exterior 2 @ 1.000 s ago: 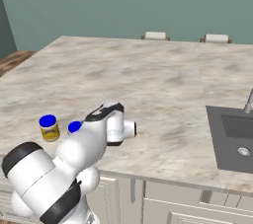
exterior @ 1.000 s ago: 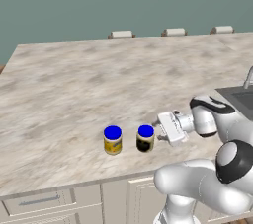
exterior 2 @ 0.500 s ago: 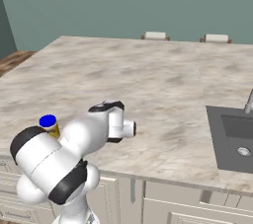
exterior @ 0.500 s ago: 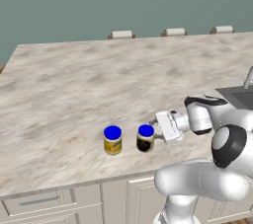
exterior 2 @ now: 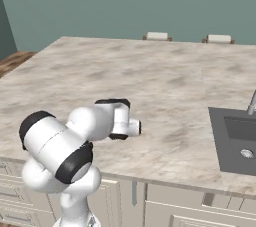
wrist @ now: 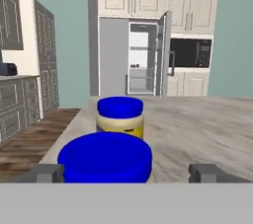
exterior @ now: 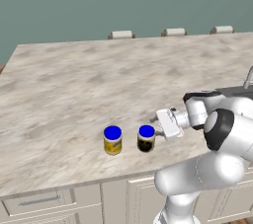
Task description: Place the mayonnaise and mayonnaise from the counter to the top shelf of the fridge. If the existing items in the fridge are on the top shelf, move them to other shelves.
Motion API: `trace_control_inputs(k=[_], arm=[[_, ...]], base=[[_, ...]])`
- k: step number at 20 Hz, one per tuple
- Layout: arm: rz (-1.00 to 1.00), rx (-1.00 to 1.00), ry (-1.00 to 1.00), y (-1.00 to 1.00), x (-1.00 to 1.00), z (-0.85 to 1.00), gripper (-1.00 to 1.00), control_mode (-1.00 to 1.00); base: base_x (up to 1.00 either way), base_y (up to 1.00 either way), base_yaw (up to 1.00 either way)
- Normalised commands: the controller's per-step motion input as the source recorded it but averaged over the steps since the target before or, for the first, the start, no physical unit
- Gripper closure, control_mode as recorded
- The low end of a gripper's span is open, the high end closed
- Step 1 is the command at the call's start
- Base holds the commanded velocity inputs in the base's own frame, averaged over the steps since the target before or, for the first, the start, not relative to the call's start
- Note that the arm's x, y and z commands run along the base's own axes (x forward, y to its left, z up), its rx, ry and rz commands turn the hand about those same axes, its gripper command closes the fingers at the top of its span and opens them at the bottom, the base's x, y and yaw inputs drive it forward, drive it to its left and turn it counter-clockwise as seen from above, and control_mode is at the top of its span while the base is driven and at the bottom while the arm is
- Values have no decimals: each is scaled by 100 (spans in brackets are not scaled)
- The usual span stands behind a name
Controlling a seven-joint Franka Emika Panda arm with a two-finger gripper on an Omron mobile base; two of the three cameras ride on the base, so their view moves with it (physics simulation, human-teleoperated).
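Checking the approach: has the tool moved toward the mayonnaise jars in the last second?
Yes. In the left base view the tool has crept left toward the nearer mayonnaise jar, which stayed put.

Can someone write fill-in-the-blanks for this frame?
1. Both mayonnaise jars have ____ lids.
2. The claw has its jaws ____, one fingertip either side of the nearer jar's lid.
3. Past the counter, the fridge has a door standing ____.
4. In the right base view, a ____ is set into the counter.

Missing: blue; open; open; sink

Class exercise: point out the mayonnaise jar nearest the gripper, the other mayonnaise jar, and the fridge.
Nearer mayonnaise jar [exterior: 146, 131], left base view, blue lid.
Other mayonnaise jar [exterior: 112, 133], left base view, blue lid.
Fridge [wrist: 114, 55], hand view, closed grey door.
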Motion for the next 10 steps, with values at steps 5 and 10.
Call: trace_control_inputs(k=[5,10], arm=[[3,0,0,-2,-21,0,-100,-100],[3,0,0,4,-3,-7,-100,-100]], base=[[0,0,0],[0,0,0]])
